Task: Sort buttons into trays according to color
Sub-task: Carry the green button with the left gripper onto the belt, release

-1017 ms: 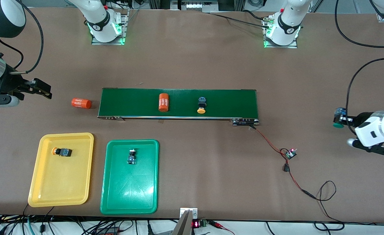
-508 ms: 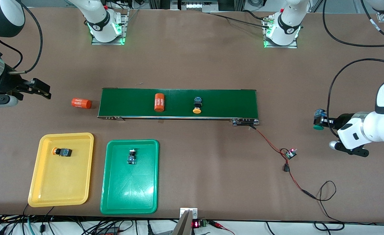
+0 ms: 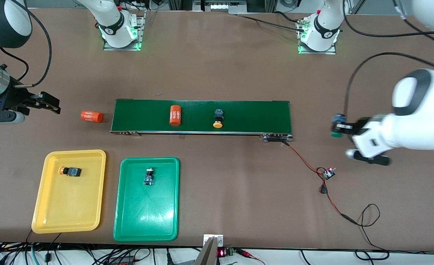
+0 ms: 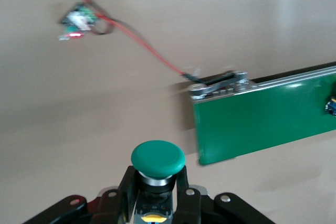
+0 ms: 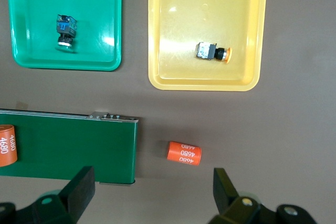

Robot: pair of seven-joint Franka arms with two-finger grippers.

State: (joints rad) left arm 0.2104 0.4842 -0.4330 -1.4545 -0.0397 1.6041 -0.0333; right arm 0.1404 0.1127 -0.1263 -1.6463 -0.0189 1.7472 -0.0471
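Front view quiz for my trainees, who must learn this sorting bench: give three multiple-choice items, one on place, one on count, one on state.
1. The yellow-capped button not in a tray lies: A on the conveyor belt; B in the green tray; C on bare table.
2. Orange cylinders in sight: A one; B two; C three.
3. The left claw is: A open, empty; B shut on a green button; C shut on a cylinder.

Key: 1 A, it sits on the belt. 2 B, one cylinder on the belt, one cylinder beside it. 3 B, the left wrist view shows the green cap between the fingers.
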